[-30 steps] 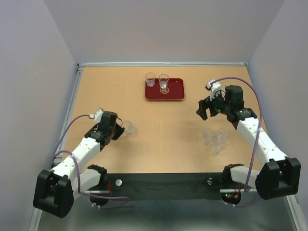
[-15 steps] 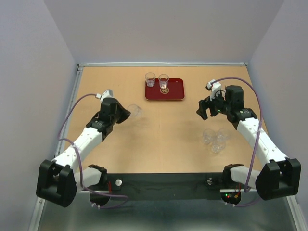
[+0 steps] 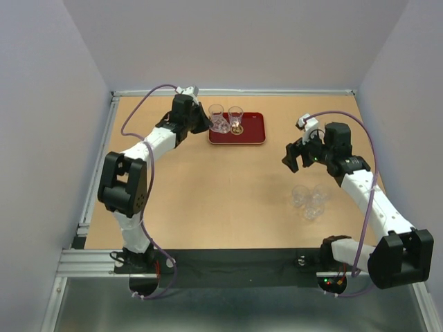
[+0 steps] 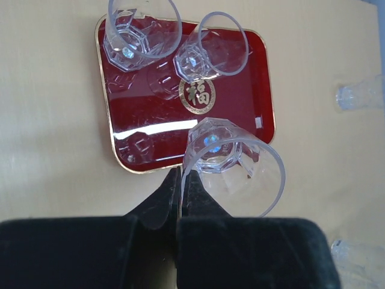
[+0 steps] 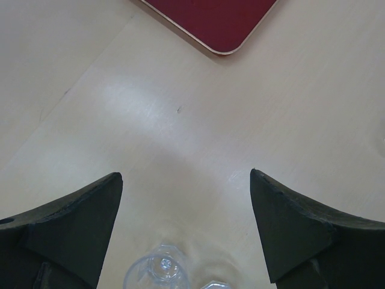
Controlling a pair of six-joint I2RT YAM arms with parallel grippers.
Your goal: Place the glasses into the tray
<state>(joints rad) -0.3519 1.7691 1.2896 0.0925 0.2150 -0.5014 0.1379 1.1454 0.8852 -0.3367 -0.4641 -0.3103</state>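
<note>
The dark-red tray (image 3: 255, 131) lies at the far middle of the table, with two clear glasses (image 3: 216, 113) (image 3: 235, 115) standing on its left part. My left gripper (image 3: 210, 124) is shut on the rim of a third glass (image 3: 221, 126) at the tray's left edge. From the left wrist, that glass (image 4: 231, 168) hangs tilted over the tray's rim (image 4: 132, 165), its wall pinched in my left gripper (image 4: 179, 174). My right gripper (image 3: 301, 155) stands open and empty, apart from a cluster of three glasses (image 3: 309, 199) on the right. One of them (image 5: 159, 271) shows below my right gripper (image 5: 186, 177).
Grey walls enclose the table on the left, back and right. The tray's corner (image 5: 222, 18) shows at the top of the right wrist view. Two of the loose glasses (image 4: 358, 96) (image 4: 361, 259) appear at the right edge of the left wrist view.
My left arm has swung from the near left of the table to the tray's left edge, carrying the glass along. The right arm has not moved.
</note>
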